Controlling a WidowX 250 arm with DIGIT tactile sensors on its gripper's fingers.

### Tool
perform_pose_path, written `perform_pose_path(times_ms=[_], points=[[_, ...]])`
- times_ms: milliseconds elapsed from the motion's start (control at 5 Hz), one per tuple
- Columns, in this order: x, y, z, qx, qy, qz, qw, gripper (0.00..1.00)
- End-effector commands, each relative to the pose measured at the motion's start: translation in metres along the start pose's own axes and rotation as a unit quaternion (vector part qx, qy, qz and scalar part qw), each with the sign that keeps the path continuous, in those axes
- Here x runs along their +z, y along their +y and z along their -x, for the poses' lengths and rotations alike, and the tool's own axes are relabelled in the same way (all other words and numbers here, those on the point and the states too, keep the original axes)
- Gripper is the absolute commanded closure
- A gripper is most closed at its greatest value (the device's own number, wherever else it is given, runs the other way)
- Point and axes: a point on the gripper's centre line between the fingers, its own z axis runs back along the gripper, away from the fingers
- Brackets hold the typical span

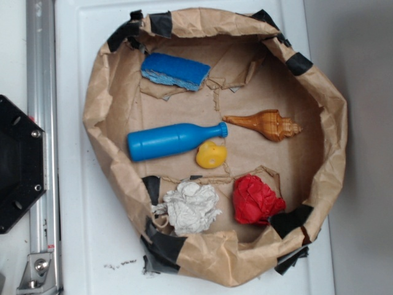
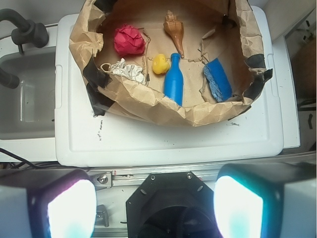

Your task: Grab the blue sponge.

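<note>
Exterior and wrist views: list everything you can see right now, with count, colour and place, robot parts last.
Bright blue rectangular sponge block: 1, blue with paler lower layer, at the nest's edge, apart from the bottle.
Smooth blue plastic bottle: 1, blue, lying on its side mid-nest.
Small yellow plastic toy: 1, yellow, beside the bottle's neck.
Spiral seashell: 1, orange-brown, past the bottle's cap.
Crumpled red cloth: 1, red, by the nest wall.
Crumpled white paper: 1, white-grey, beside the red cloth.
Brown paper nest: 1, brown with black tape, on the white lid.
White plastic lid: 1, white, under the nest.
Gripper: 1, fingers wide apart, outside the nest, holding nothing.
</note>
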Motion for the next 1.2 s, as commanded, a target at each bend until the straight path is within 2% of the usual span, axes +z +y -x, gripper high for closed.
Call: perform_pose_path(times_ms=[0,200,400,600,800,1000], points=[[0.000,0.000,0.000,0.000,0.000,0.000,1.000,0.00],[-0.042,0.039,-0.034,0.027,0.000,-0.035,0.999,0.00],[-0.080,0.077,-0.084,0.007,-0.031,-0.083,0.996,0.00],[-0.112,0.088,-0.106,-0.065,-0.017,-0.105,0.992,0.00],[-0.141,0.071,-0.118,-0.137,-0.045,-0.113,0.983,0.00],[-0.156,0.053,-0.115,-0.192,-0.046,-0.103,0.975,0.00]])
